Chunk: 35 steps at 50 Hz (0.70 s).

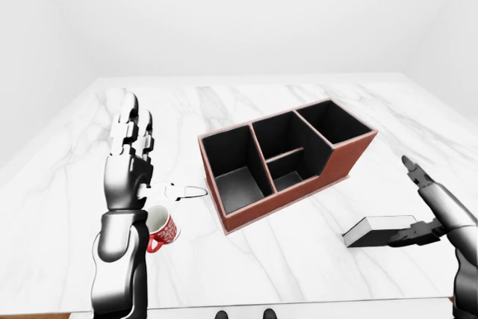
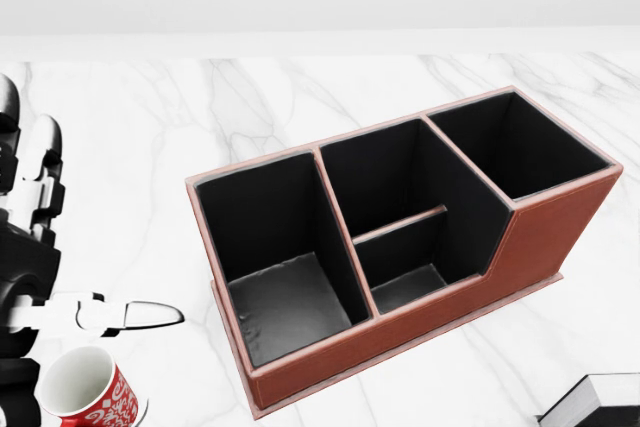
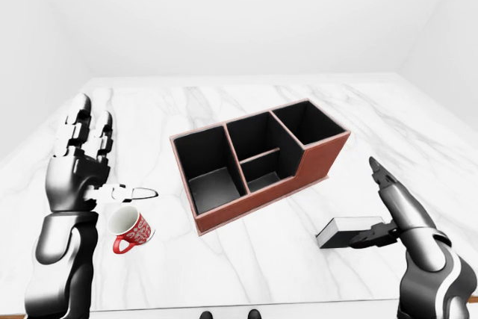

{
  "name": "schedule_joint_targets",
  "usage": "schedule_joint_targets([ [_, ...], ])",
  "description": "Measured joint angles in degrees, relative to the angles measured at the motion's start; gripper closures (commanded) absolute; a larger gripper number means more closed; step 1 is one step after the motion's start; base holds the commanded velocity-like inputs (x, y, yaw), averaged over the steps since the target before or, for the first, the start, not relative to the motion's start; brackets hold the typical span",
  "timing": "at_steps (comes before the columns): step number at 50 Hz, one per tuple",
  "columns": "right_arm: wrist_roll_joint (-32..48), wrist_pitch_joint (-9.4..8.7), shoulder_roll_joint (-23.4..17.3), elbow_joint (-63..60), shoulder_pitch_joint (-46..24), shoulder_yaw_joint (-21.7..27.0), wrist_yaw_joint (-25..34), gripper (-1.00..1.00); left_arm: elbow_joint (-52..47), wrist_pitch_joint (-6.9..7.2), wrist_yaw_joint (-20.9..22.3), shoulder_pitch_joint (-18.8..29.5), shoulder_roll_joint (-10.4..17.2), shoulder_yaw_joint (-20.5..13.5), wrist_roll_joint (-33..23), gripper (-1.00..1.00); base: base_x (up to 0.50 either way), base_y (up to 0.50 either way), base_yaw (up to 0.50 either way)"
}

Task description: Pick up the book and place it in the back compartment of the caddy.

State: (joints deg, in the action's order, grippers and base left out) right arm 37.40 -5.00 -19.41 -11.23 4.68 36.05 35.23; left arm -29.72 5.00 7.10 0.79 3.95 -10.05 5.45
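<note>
The red-brown caddy with black compartments stands on the white marble table, in the middle of the eye views. The book, dark-covered with white pages, lies flat to its lower right; only its corner shows in the head view. My right hand is open at the book's right end: its lower fingers reach the book and one finger points upward. My left hand is raised and open to the left of the caddy, fingers upright and thumb pointing right, with nothing in it.
A red and white mug stands upright just below my left hand, to the lower left of the caddy. The table's near edge runs along the bottom of the eye views. White walls enclose the room.
</note>
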Motion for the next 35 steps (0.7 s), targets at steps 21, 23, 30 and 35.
schedule_joint_targets([
  [21, 2.2, 5.13, -2.7, 5.6, -1.3, -1.4, -1.8, -1.00, 0.0, 0.00, 0.0, -0.2, -0.2, 0.3, -0.1, -1.00, 0.00, 0.00, 0.00],
  [23, 2.6, 5.87, -2.7, 6.1, -1.3, -1.7, -2.2, -1.00, -0.1, 0.00, -0.1, -0.2, -0.2, 0.3, -0.1, -1.00, 0.00, 0.00, 0.00],
  [30, 4.1, 8.02, -2.8, 7.1, -1.2, -2.5, -3.2, -1.00, -0.2, 0.00, -0.1, -0.2, -0.1, 0.2, 0.0, -1.00, 0.00, 0.00, 0.00],
  [35, 4.9, 9.17, -2.7, 7.4, -1.1, -2.9, -3.6, -1.00, -0.2, 0.00, -0.1, -0.1, -0.1, 0.2, 0.0, -1.00, 0.00, 0.00, 0.00],
])
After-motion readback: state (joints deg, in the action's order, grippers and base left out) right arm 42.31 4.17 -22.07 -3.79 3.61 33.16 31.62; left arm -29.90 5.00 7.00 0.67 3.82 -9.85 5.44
